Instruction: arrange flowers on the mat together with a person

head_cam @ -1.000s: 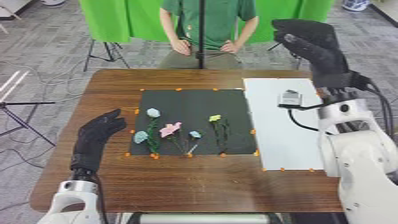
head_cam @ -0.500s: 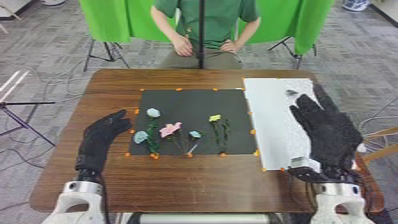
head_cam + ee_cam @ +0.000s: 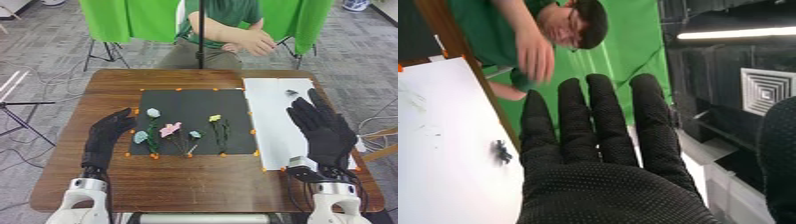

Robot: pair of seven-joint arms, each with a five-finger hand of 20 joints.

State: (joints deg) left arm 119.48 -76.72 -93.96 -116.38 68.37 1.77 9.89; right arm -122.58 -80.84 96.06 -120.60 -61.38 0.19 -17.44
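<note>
In the head view the black mat (image 3: 182,102) carries several flowers: two light blue ones (image 3: 154,113) at its left, a pink flower (image 3: 171,129), a small blue one (image 3: 195,134) and a yellow flower (image 3: 215,118), with green stems toward the near edge. My left hand (image 3: 105,137) hovers left of the mat, fingers relaxed. My right hand (image 3: 323,131) is over the white sheet's right side, fingers straight and holding nothing; its glove (image 3: 607,192) shows straight fingers in the right wrist view. Across the table, a person's arm (image 3: 233,37) is raised, the hand beyond the table edge.
The white sheet (image 3: 266,120) lies right of the mat, with a small dark object (image 3: 291,93) near its far end, also on the sheet in the right wrist view (image 3: 502,151). Orange markers line the mat's edges. A thin dark pole stands beyond the table.
My right hand has come down and back from the far right to the sheet's right side. The person has lifted an arm from the lap. The flowers have not moved.
</note>
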